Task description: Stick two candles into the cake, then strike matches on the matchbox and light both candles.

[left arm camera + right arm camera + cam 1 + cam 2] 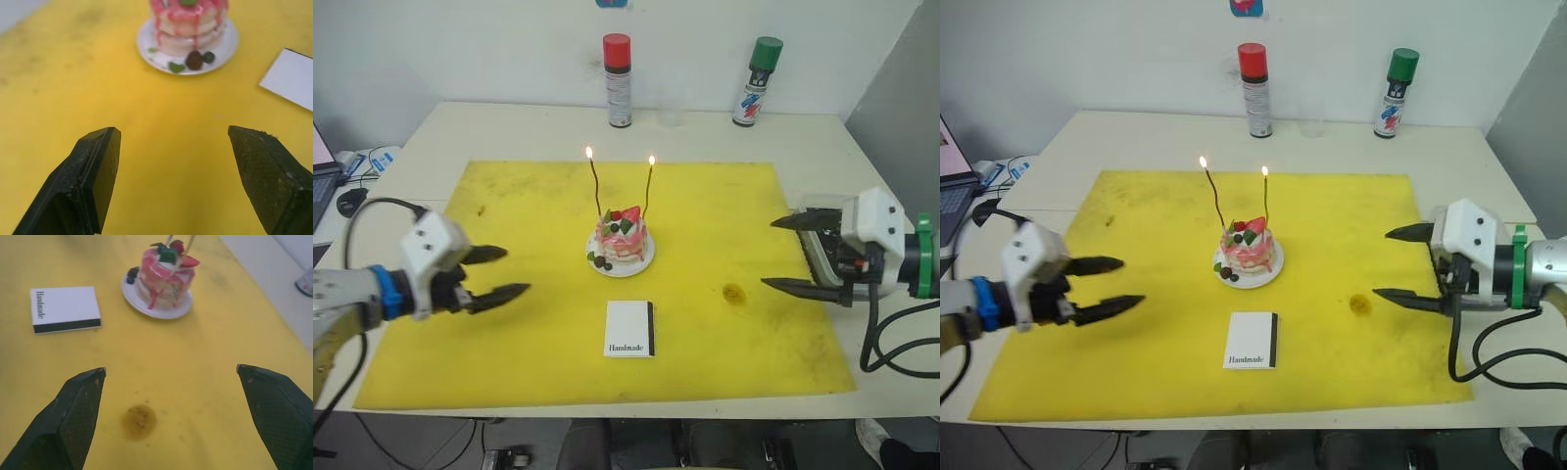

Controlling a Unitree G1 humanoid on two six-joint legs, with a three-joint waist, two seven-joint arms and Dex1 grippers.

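A: At the middle of the yellow mat (529,333), what stands there?

B: The cake (621,237) on its plate (636,265), with both candles (596,186) stuck upright in it, each tipped by a small flame.

A: And the matchbox (630,328)?

B: Flat on the mat just in front of the cake, dark strip toward the robot's right.

A: The pincers?

B: The left pincer (497,272) is over the mat's left part, fingers apart, holding nothing. The right pincer (793,253) is at the mat's right edge, also spread wide and empty, near a brown stain (735,292).

A: Anything else on the worktop (509,127)?

B: A red-capped can (619,80) and a green-capped can (757,81) at the far edge.
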